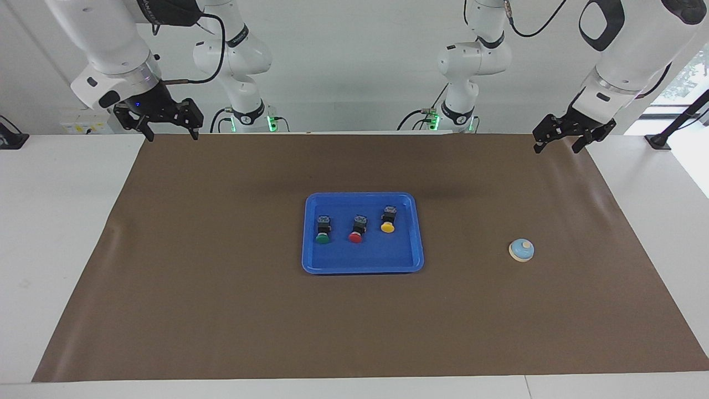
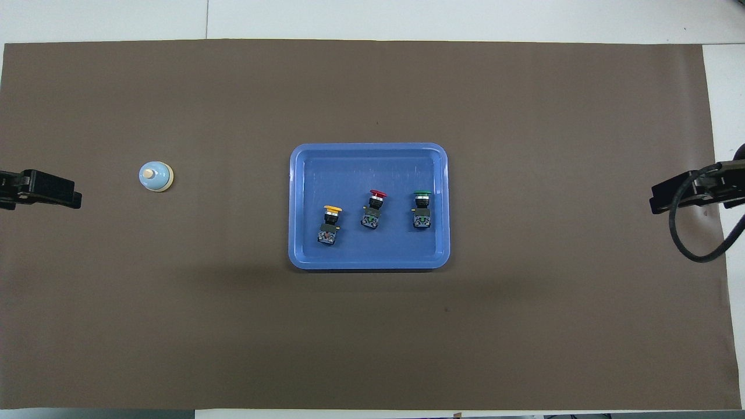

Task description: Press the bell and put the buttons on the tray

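Brown mat (image 1: 221,310): 3 buttons (image 1: 355,228) lying in tray (image 1: 363,268), bell (image 1: 521,250) at tray's 3 o'clock facing view. L gripper (image 1: 566,138) & R gripper (image 1: 165,126) both spread, empty, raised at mat's short edges. Risk: off-center press skids bell.

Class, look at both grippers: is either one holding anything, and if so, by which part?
Nothing is held. The left gripper and right gripper hang open and bare.

We see a white table (image 1: 66,233) under a brown mat (image 1: 221,310) carrying the blue tray (image 1: 308,260) and the bell (image 1: 521,250).
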